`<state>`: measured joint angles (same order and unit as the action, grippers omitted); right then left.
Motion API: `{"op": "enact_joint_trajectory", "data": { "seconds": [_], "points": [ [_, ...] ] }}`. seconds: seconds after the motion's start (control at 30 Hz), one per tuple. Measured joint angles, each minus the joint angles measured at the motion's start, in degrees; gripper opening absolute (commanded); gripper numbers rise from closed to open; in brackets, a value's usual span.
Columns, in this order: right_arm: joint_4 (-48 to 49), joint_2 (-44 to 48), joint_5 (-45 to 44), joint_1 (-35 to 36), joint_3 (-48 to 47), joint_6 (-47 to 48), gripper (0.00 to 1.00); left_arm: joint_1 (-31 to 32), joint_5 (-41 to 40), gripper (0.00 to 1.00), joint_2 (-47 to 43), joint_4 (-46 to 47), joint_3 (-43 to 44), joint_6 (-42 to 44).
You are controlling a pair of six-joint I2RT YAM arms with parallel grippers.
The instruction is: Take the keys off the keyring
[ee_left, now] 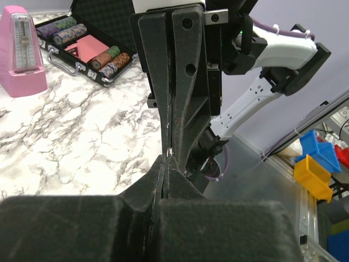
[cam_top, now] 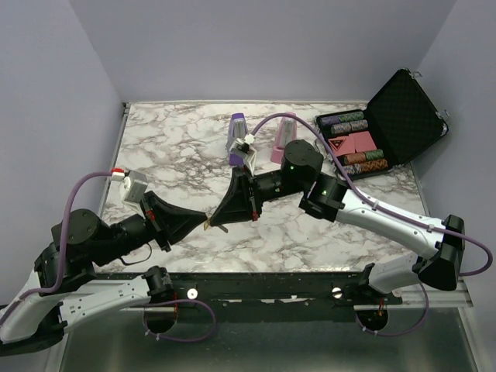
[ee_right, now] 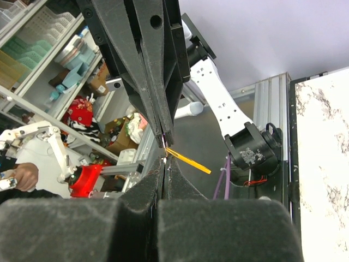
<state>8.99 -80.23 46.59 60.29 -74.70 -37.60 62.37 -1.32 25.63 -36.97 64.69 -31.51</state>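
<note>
seemingly mid-separation, with left gripper (cam_top: 199, 219) pinched tight on the keys (ee_right: 188, 160) and right gripper (cam_top: 216, 222) pinched tight opposite, likely on the hidden keyring; next, pull apart slowly

White links (cam_top: 387, 221), black joints, purple cables (cam_top: 91, 177), black textured end effectors (cam_top: 200, 222).

I see the thin, flat gold-yellow metal keys (ee_right: 188, 160) as one narrow sliver, slanting out sideways and slightly downward. Its inner end is clamped in the closed tip of the left end effector (ee_right: 164, 143), right against the closed tip of the right end effector (ee_right: 165, 166). It hangs over the white marble worktop (cam_top: 170, 155), near the front edge. I can't make out a ring.
</note>
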Motion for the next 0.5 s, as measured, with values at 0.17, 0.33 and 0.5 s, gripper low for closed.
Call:
{"op": "enact_joint_trajectory", "data": {
  "seconds": [0.17, 0.33, 0.5],
  "points": [
    [-2.1, 0.0, 0.6, 0.0, -0.2, 0.7, 0.01, 0.0, 1.1, 0.0, 0.7, -1.7, 0.6, 0.8],
    [-4.8, 0.0, 0.9, 0.0, -0.8, 1.9, 0.01, 0.0, 2.3, 0.0, 1.5, -3.5, 1.3, 1.9],
    [-7.2, -0.2, 1.0, 0.0, -2.1, 3.3, 0.01, 0.0, 3.5, 0.0, 2.1, -4.7, 2.3, 2.9]
  ]
}}
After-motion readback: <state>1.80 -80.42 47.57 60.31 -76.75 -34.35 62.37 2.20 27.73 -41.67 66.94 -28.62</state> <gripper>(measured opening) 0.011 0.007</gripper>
